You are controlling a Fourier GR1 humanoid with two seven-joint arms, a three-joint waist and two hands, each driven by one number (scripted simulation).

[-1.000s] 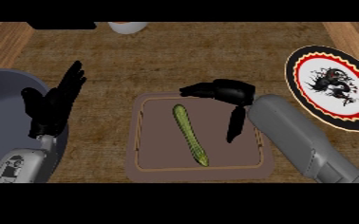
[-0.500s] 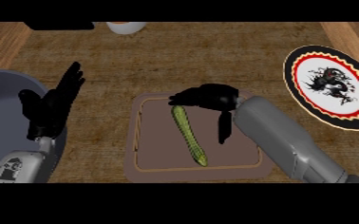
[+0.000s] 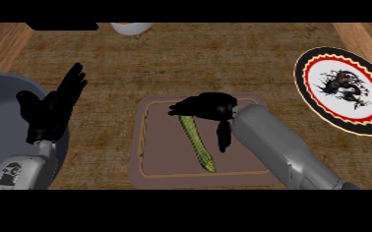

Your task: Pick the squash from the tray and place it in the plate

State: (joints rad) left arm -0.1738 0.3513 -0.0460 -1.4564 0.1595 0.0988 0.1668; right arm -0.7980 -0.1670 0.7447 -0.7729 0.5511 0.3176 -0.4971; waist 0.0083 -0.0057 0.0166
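Now the squash [image 3: 198, 145] is laid on the tray [image 3: 163, 152], its twelve o'clock end covered by the right hand [image 3: 210, 106]; whether it is gripped cannot be told. The left hand [image 3: 51, 109] is spread wide at nine o'clock.

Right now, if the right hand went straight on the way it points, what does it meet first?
Probably the squash: the right hand points left and down over the tray, fingers right over the squash's top end. Whether they already touch it is unclear from this view.

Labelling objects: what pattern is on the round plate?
The round plate has a white centre with a dark figure, red ring and black rim; head view.
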